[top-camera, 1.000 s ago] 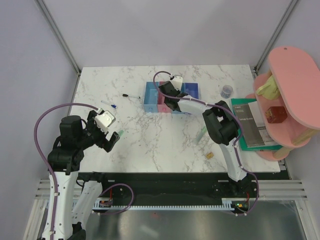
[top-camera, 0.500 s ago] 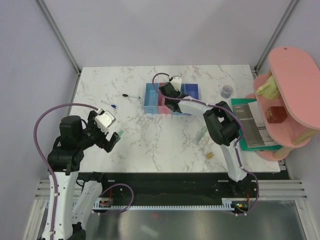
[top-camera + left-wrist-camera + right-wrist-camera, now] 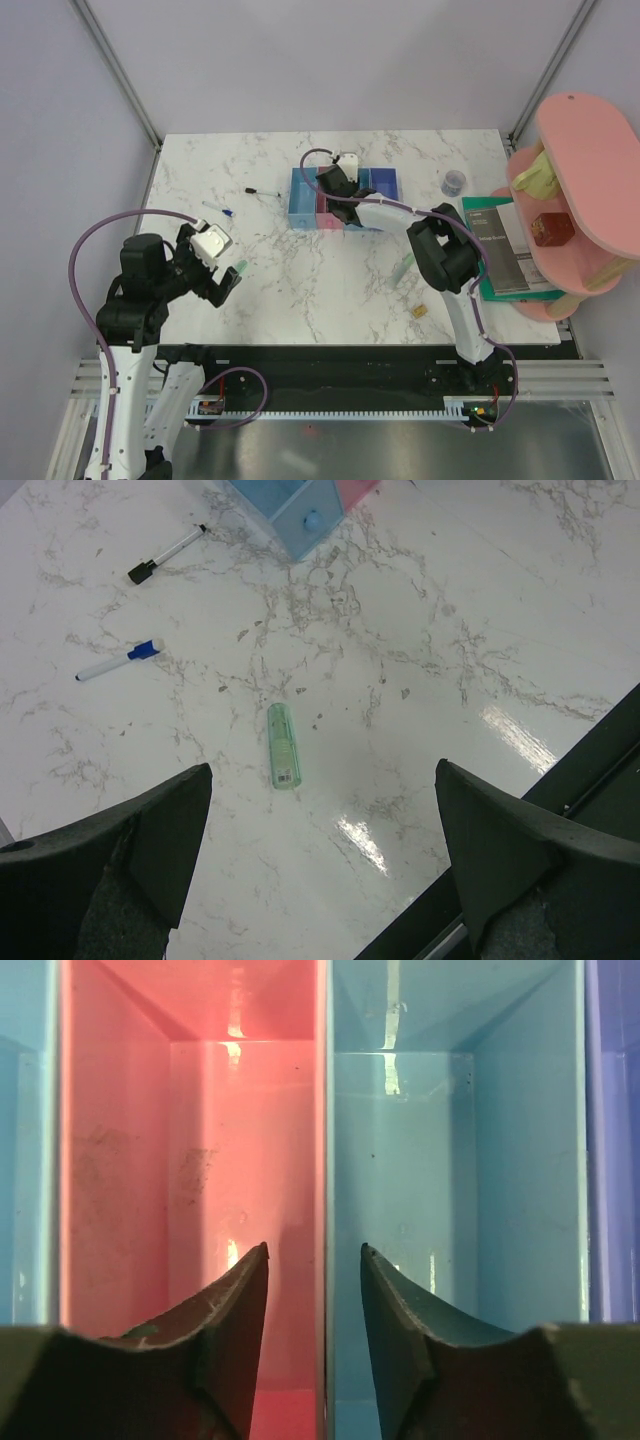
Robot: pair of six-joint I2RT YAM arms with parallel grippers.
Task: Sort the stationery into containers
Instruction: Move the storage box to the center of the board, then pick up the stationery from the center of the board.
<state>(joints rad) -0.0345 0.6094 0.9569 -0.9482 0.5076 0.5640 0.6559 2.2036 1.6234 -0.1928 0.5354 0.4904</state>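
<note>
The containers are a row of four joined bins at the table's back middle. My right gripper hangs over them, open and empty. In the right wrist view it straddles the wall between the pink bin and a light blue bin; both look bare. My left gripper is open and empty at the front left, above a pale green bar. A blue-tipped marker and a thin black pen lie beyond. The second green bar, tan nub and clear round piece lie to the right. No pink bar shows.
A flat dark green book lies at the right edge under the foot of the big pink shelf. The dark blue bin is the row's right end. The table's front edge runs close below my left gripper.
My right gripper has shifted slightly left over the bins. My left arm has barely moved. No item has changed place.
</note>
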